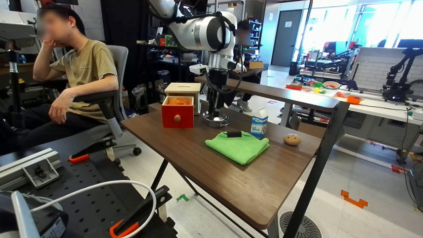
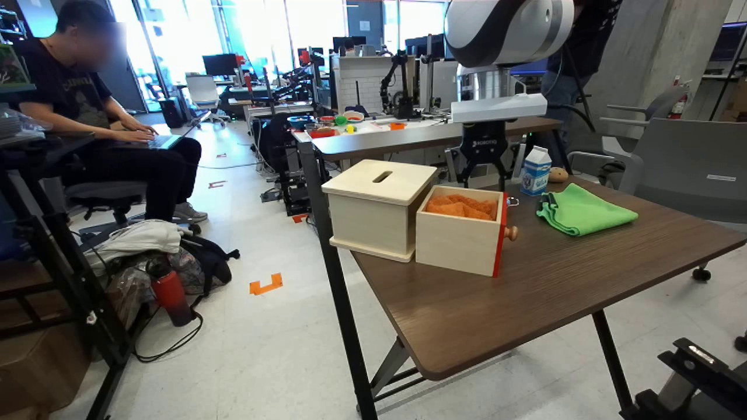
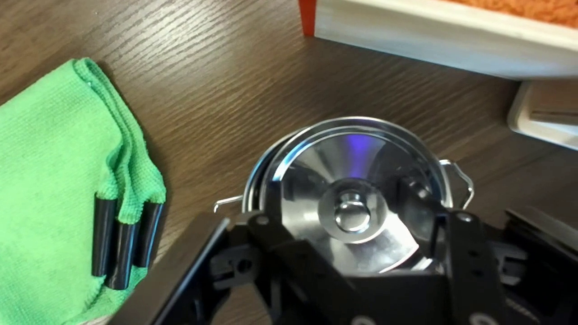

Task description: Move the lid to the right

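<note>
Pot (image 1: 212,124): covered by the lid (image 3: 345,169), contents hidden.
Red-fronted box (image 1: 169,115): orange cloth (image 1: 179,101) inside.
Tool (image 3: 339,193): fingers spread apart, either side of the lid's knob (image 3: 352,213), gripping nothing.

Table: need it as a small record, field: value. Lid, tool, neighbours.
lid: silvery metal, on the pot, off-centre; pot rim shows past one edge in the wrist view
tool: open, over the lid; contact with the lid cannot be told
knob: inside the tool's opening in the wrist view, ungripped
red-fronted box: open-topped, orange cloth inside
slotted wooden box: beside the red-fronted box
green cloth: folded, apart from the pot
milk carton: upright
brown oval item: on the table, near the milk carton
</note>
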Controlling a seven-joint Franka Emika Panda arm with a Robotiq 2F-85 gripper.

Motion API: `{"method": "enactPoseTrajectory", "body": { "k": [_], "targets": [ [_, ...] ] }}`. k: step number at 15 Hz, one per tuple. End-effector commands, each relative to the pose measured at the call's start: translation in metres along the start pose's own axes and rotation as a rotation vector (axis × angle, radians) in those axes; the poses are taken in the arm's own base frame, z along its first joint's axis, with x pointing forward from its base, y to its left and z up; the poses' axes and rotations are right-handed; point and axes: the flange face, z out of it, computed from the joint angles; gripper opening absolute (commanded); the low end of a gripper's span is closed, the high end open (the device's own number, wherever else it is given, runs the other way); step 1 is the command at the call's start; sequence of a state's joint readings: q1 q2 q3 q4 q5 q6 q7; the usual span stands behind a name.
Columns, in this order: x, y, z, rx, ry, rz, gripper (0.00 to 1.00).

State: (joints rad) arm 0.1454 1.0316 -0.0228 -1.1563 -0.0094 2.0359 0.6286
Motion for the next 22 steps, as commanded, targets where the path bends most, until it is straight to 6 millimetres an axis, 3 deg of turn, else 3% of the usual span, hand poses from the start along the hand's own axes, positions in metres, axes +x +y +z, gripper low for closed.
{"method": "enactPoseTrajectory", "body": {
  "k": [1, 5, 10, 13, 14, 15, 19, 21, 22],
  "targets": [
    [0.0079, -0.0047, -0.0033, 0.004, 0.016, -0.011, 0.70],
    [0.0127, -0.0047, -0.0095, 0.013, 0.029, -0.005, 0.67],
    [0.0122, -0.0071, -0.0038, 0.008, 0.029, -0.010, 0.56],
    [0.0114, -0.0079, 0.0003, 0.003, 0.026, -0.011, 0.57],
    [0.0116, -0.0080, -0.0003, 0.004, 0.028, -0.010, 0.52],
    [0.0117, -0.0080, -0.0005, 0.005, 0.028, -0.009, 0.40],
    [0.0121, -0.0084, -0.0029, 0.008, 0.033, -0.006, 0.07],
    [0.0121, -0.0085, -0.0038, 0.008, 0.035, -0.007, 0.01],
    [0.0116, -0.0087, -0.0053, 0.011, 0.035, -0.006, 0.05]
  ]
}}
